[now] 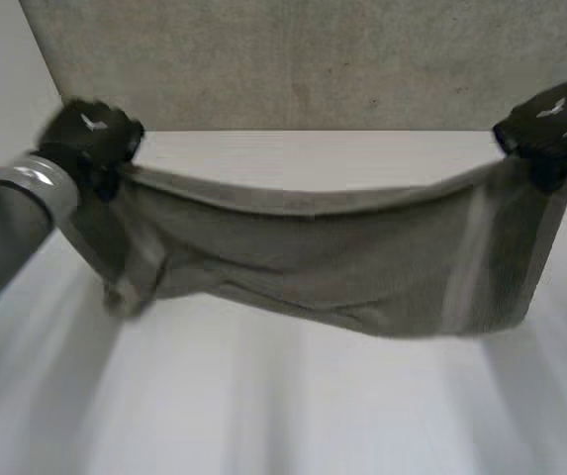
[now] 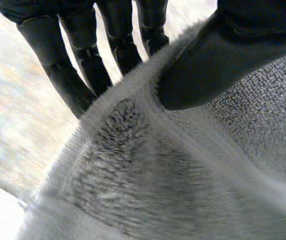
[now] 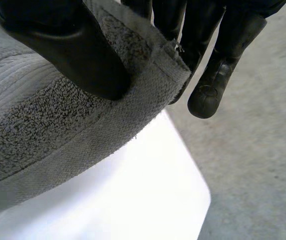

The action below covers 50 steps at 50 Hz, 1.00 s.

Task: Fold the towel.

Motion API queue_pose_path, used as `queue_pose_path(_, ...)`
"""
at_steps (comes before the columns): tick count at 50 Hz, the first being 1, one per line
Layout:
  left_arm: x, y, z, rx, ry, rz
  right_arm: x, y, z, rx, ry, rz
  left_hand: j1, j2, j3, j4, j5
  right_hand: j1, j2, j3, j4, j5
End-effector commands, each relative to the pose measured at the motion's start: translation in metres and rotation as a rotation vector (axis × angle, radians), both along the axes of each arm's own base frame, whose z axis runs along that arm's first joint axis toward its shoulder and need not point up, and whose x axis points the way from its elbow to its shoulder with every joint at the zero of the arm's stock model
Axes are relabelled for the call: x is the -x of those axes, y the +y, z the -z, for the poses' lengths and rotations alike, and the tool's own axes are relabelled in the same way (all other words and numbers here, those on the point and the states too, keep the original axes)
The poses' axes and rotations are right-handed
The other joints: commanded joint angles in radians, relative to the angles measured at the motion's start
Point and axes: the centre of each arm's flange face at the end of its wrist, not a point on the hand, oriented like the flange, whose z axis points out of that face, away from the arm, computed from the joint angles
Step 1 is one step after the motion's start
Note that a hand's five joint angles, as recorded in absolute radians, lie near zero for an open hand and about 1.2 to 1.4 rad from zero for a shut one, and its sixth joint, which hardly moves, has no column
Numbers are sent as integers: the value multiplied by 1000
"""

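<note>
Bright, even light, perhaps from overhead, whitens the table (image 1: 283, 416); the towel (image 1: 313, 267) looks dim.

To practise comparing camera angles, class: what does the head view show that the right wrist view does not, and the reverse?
Head view's own: the black left hand holding one top corner, and the whole sagging span of the grey terry towel. Right wrist view's own: the thumb pinching the hemmed corner against the fingers, and grey floor beyond the corner of the white table. Shared: towel, black right hand, table.
</note>
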Motion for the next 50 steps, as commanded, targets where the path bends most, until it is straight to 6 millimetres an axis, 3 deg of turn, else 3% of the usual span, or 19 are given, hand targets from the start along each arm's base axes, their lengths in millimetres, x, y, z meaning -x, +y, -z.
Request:
queue_pose_path(1,13,-47,31,0,-93,-40,-35,-32,39,22,107,-12,-70,-121,-153,-124,-287,56,69,51,54,52)
queue_pose_path(3,16,-55,25,33,-83,-40,-41,-43,36,85,93,-6,-70,-121,-153,-124,-287,56,69,51,54,52)
queue_pose_path(5,22,-69,-5,158,-32,-42,-53,-61,10,290,22,15,-70,-121,-153,-124,-287,56,69,51,54,52)
queue_pose_path(8,26,-73,-24,241,17,-41,-59,-69,-9,422,-39,27,-70,-121,-153,-124,-287,56,69,51,54,52)
queue_pose_path(10,33,-75,-70,415,183,-25,-63,-76,-47,690,-189,45,-70,-121,-153,-124,-287,56,69,51,54,52)
queue_pose_path(11,33,-75,-70,416,184,-25,-63,-76,-47,692,-190,45,-70,-121,-153,-124,-287,56,69,51,54,52)
queue_pose_path(13,28,-63,-122,566,385,21,-57,-57,-98,920,-306,47,-70,-121,-153,-124,-287,56,69,51,54,52)
queue_pose_path(14,28,-63,-122,567,386,22,-57,-56,-98,922,-306,47,-70,-121,-153,-124,-287,56,69,51,54,52)
queue_pose_path(15,20,-59,-143,617,469,35,-51,-43,-118,988,-337,46,-70,-121,-153,-124,-287,56,69,51,54,52)
queue_pose_path(19,9,-56,-148,588,555,51,-51,-37,-115,961,-335,32,-70,-121,-153,-124,-287,56,69,51,54,52)
queue_pose_path(22,7,-57,-124,480,547,56,-51,-39,-92,837,-292,27,-70,-121,-153,-124,-287,56,69,51,54,52)
queue_pose_path(24,12,-55,-86,339,507,79,-54,-36,-53,640,-221,-21,-70,-121,-153,-124,-287,56,69,51,54,52)
queue_pose_path(25,12,-55,-86,338,507,80,-54,-36,-52,639,-221,-21,-70,-121,-153,-124,-287,56,69,51,54,52)
queue_pose_path(27,12,-52,-40,189,466,71,-54,-34,1,409,-148,-54,-70,-121,-153,-124,-287,56,69,51,54,52)
queue_pose_path(28,12,-52,-40,188,466,71,-54,-34,1,408,-148,-54,-70,-121,-153,-124,-287,56,69,51,54,52)
queue_pose_path(30,10,-46,4,61,434,45,-53,-24,46,223,-96,-71,-70,-121,-153,-124,-287,56,69,51,54,52)
queue_pose_path(35,-1,-34,51,-59,352,6,-46,-9,88,76,-55,-69,-70,-121,-153,-124,-287,56,69,51,54,52)
queue_pose_path(43,-9,2,92,-141,131,34,-20,3,116,-42,-22,-12,-70,-121,-153,-124,-287,56,69,51,54,52)
queue_pose_path(50,-13,32,83,-108,39,67,-4,20,88,11,-41,22,-70,-121,-153,-124,-287,56,69,51,54,52)
